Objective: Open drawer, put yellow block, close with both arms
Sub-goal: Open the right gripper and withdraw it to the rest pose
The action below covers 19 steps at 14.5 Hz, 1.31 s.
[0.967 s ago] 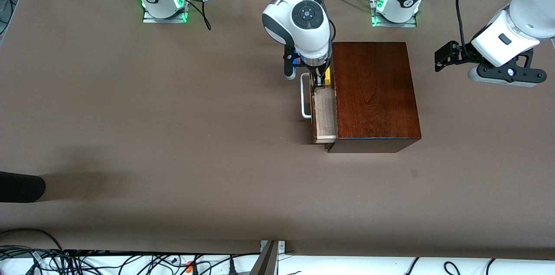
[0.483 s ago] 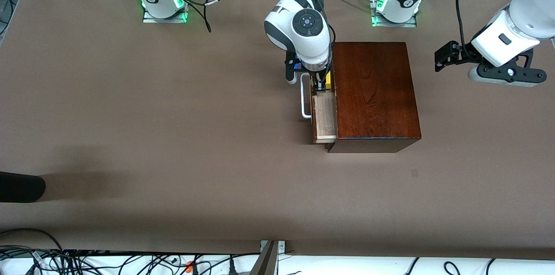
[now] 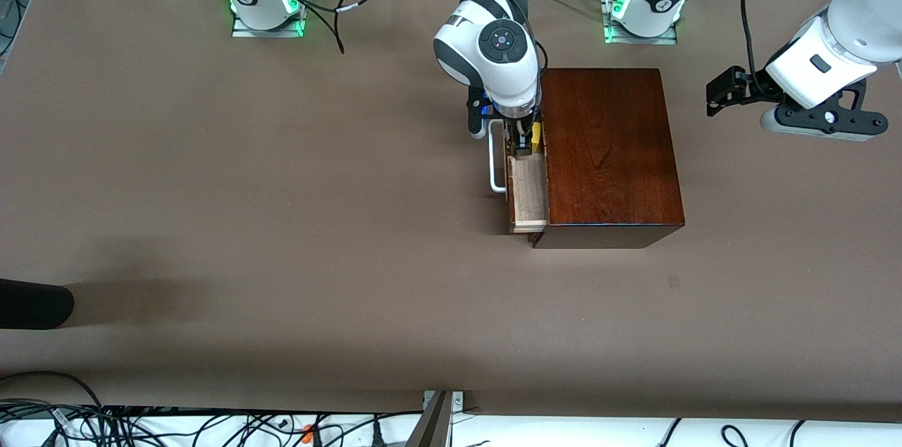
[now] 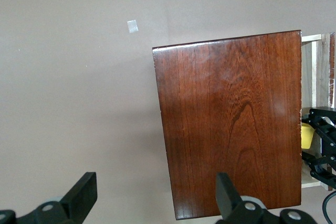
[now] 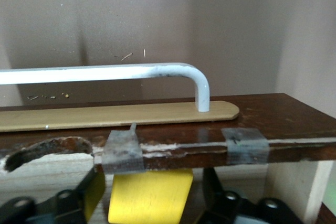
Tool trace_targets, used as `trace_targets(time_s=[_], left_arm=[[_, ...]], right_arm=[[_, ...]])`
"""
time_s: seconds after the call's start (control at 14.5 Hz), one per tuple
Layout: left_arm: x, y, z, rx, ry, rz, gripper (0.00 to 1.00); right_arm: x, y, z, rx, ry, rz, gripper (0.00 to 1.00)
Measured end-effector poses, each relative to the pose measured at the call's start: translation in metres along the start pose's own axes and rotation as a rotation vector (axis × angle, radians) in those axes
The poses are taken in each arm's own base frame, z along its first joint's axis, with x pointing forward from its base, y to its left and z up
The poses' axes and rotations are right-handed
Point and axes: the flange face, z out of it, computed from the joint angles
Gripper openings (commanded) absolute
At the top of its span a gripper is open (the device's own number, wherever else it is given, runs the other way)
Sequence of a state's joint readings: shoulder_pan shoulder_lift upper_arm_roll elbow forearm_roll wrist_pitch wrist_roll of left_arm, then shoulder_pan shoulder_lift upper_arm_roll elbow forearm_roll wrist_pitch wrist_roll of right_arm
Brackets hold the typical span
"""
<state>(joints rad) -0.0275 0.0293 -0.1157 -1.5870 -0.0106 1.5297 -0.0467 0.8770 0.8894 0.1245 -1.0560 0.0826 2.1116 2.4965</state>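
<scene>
Glossy dark reddish-brown wooden box (image 3: 609, 154) sits on the brown table (image 3: 282, 221), toward the left arm's end. Its sliding drawer (image 3: 528, 193), pale light-wood inside, is pulled partway out toward the right arm's end; white U-shaped bar handle (image 3: 495, 158) is on the drawer front. Right wrist view shows the handle (image 5: 131, 74) on a pale backing strip (image 5: 121, 115) with two patches of grey tape (image 5: 123, 150) along the front's top edge. Right gripper (image 3: 523, 140) is down inside the open drawer at the end farther from the front camera, fingers (image 5: 86, 190) spread on either side of the small bright yellow cube (image 5: 150, 195), not visibly pressing it; block reads as sitting in the drawer, between the fingers. Yellow also shows in the front view (image 3: 536, 137) and the left wrist view (image 4: 307, 135). Left gripper (image 3: 729, 91) hangs above the table near the left arm's end, well apart from the box, fingers (image 4: 81, 195) wide apart and holding nothing; that arm waits.
</scene>
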Motion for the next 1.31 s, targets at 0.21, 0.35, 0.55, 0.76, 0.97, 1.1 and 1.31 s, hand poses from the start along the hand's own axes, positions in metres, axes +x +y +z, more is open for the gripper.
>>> trace_targets(time_s=[0.21, 0.35, 0.55, 0.76, 0.97, 1.1, 1.31], left_arm=[[0.0, 0.0, 0.0, 0.0, -0.001, 0.0, 1.0], [0.0, 0.0, 0.0, 0.0, -0.001, 0.0, 1.0], [0.0, 0.0, 0.0, 0.0, -0.001, 0.0, 1.0], [0.0, 0.0, 0.0, 0.0, -0.001, 0.0, 1.0], [0.0, 0.0, 0.0, 0.0, -0.001, 0.0, 1.0], [0.0, 0.0, 0.0, 0.0, -0.002, 0.0, 1.0], [0.0, 0.0, 0.0, 0.0, -0.002, 0.0, 1.0]], right_arm=[[0.001, -0.004, -0.015, -0.014, 0.02, 0.005, 1.0], [0.004, -0.016, -0.051, -0.044, 0.012, 0.034, 1.0], [0.03, -0.047, -0.125, -0.12, -0.048, 0.043, 1.0], [0.082, -0.079, -0.197, -0.172, -0.061, -0.107, 1.0], [0.144, -0.09, -0.259, -0.252, -0.004, -0.391, 1.0], [0.195, -0.103, -0.292, -0.284, 0.031, -0.56, 1.0], [0.275, -0.122, -0.33, -0.298, 0.042, -0.776, 1.0]])
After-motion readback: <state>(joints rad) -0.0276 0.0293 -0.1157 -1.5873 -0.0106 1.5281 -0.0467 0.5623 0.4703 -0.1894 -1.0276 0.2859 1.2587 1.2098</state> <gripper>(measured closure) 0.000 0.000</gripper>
